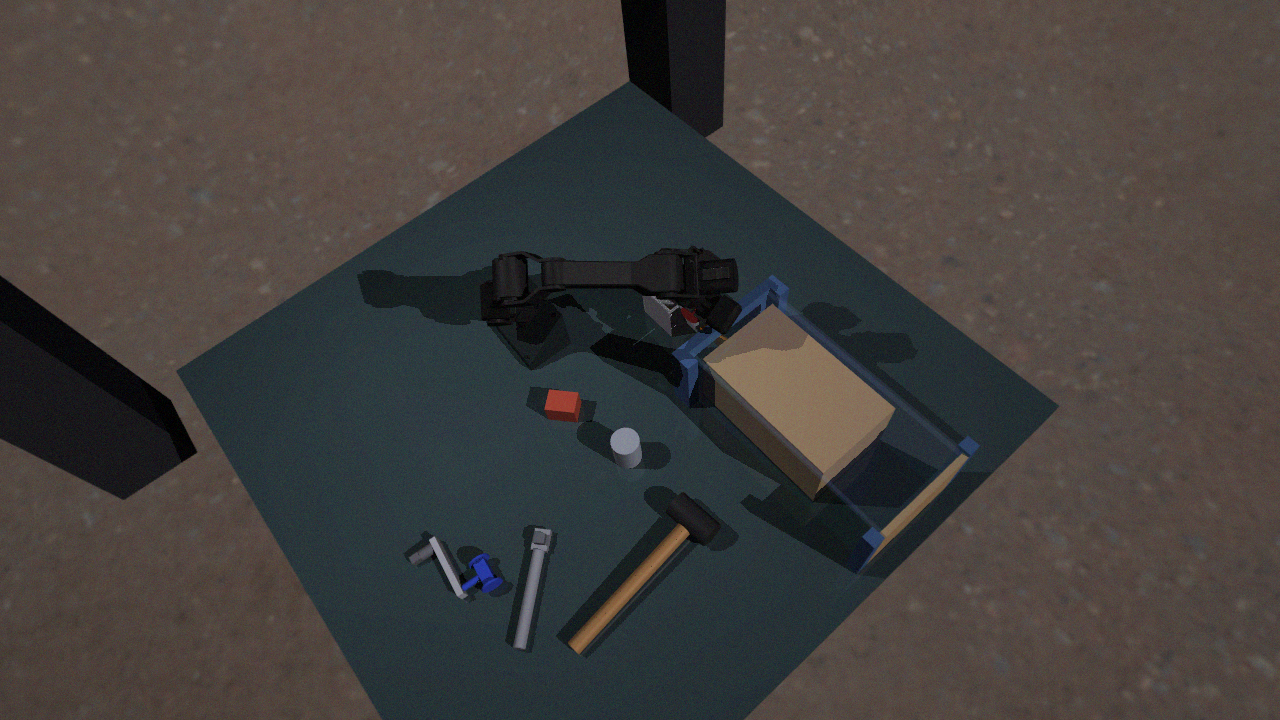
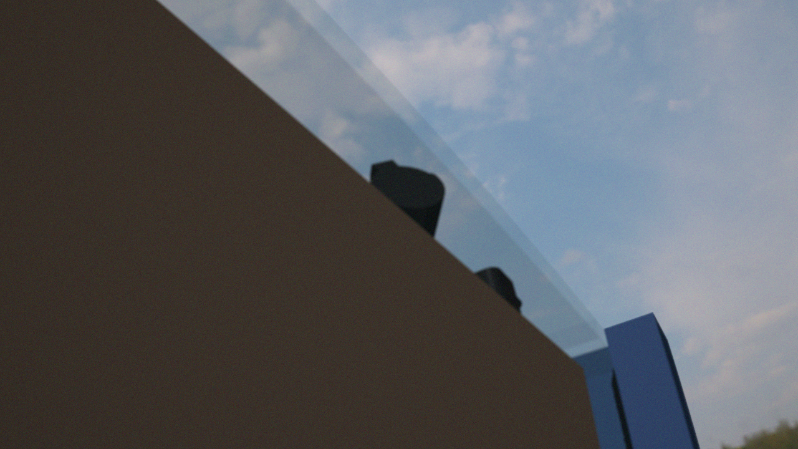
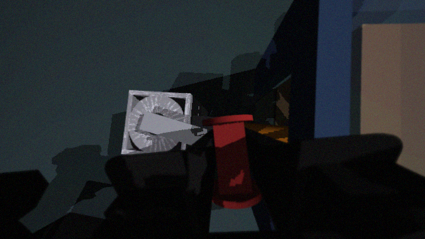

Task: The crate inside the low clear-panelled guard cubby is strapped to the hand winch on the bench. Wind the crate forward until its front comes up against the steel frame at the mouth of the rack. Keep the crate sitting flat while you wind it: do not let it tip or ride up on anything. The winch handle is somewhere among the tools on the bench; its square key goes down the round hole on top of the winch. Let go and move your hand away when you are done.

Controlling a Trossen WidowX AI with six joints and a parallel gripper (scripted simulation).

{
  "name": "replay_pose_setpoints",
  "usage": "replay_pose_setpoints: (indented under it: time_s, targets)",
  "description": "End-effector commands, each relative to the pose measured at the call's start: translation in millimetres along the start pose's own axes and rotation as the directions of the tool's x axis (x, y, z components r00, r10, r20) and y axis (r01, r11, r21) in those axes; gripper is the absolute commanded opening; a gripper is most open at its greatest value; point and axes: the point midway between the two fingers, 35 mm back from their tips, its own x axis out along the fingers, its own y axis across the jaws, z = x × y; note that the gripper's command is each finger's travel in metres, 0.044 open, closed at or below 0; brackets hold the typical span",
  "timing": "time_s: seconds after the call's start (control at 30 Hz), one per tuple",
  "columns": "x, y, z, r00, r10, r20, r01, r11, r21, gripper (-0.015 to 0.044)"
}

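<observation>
The grey winch [image 1: 660,311] [image 3: 156,123] stands on the bench in front of the blue steel frame [image 1: 691,356] [image 3: 332,73] [image 2: 641,379] at the cubby mouth. A grey crank arm [image 3: 166,127] sits in the winch top and ends in a red grip [image 3: 232,159] [image 1: 689,316]. My gripper [image 3: 232,169] [image 1: 694,317] is shut on that red grip. An orange strap [image 3: 269,130] runs from the winch toward the tan crate [image 1: 796,394] [image 3: 388,86] [image 2: 223,279]. The crate lies flat under the clear panel [image 2: 446,184], its front close behind the frame; I cannot tell whether they touch.
On the bench mat [image 1: 358,429] lie a red block [image 1: 562,404], a grey cylinder [image 1: 625,446], a wooden-handled hammer [image 1: 644,568], a grey bar [image 1: 530,586] and a small crank with a blue grip [image 1: 460,568]. Black pillars [image 1: 675,53] [image 1: 71,402] stand at the mat's edges.
</observation>
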Motion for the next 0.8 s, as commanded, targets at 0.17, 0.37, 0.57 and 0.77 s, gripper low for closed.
replay_pose_setpoints:
  time_s: [0.17, 0.37, 0.57, 0.77]
  targets:
    - [7, -5, 20, 1.0, -0.015, 0.022, 0.015, 1.0, -0.005, 0.0]
    - [10, -6, 27, 1.0, -0.015, 0.022, 0.015, 1.0, -0.005, 0.0]
    - [13, -5, 35, 1.0, -0.015, 0.023, 0.015, 1.0, -0.005, 0.0]
    - [16, -5, 42, 1.0, -0.015, 0.024, 0.015, 1.0, -0.005, 0.0]
